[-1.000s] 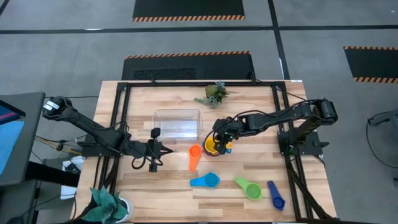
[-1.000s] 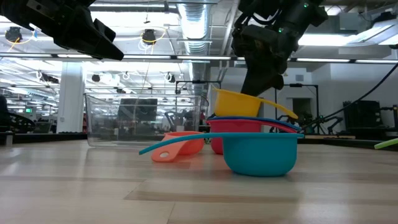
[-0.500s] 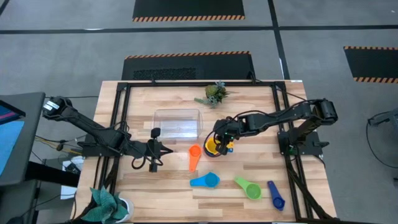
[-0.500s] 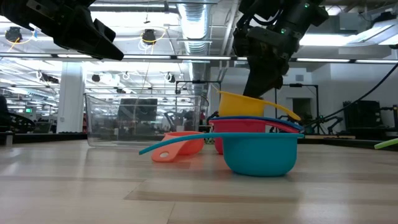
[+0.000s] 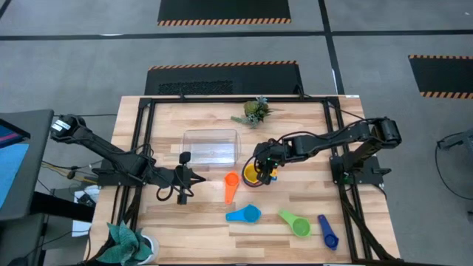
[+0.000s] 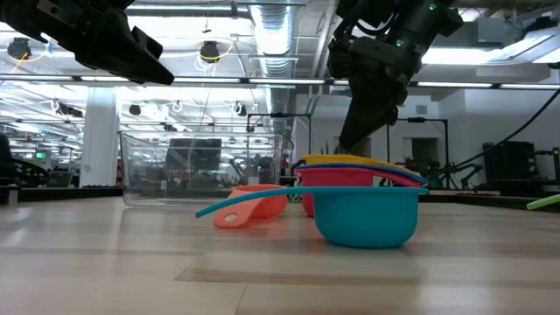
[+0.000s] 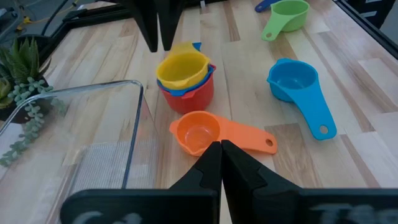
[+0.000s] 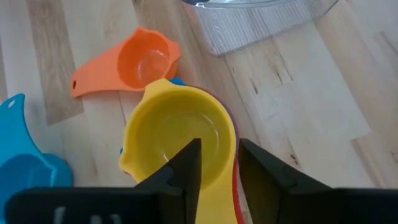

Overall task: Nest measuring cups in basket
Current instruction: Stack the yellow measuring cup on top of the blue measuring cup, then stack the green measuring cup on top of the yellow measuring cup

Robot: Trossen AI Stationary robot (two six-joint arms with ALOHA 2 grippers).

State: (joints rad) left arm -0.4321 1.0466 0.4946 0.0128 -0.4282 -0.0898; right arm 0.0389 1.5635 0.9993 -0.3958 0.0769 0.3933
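Right gripper [image 8: 216, 165] over yellow cup [image 8: 177, 140], fingers parted, straddling its rim, no squeeze visible (released, by the look of it). Yellow cup sits nested in red cup [image 7: 189, 98], a blue one between, at 3 o'clock of basket [image 5: 212, 145], just beside it. Orange cup [image 5: 230, 184] at 5 o'clock of basket; teal, green, dark blue cups farther out. Left gripper [image 7: 220, 159] clenched, empty, waiting at 7 o'clock of basket. Cups likely light, stiff, slick plastic; pinch rim wall or handle, lift stack level.
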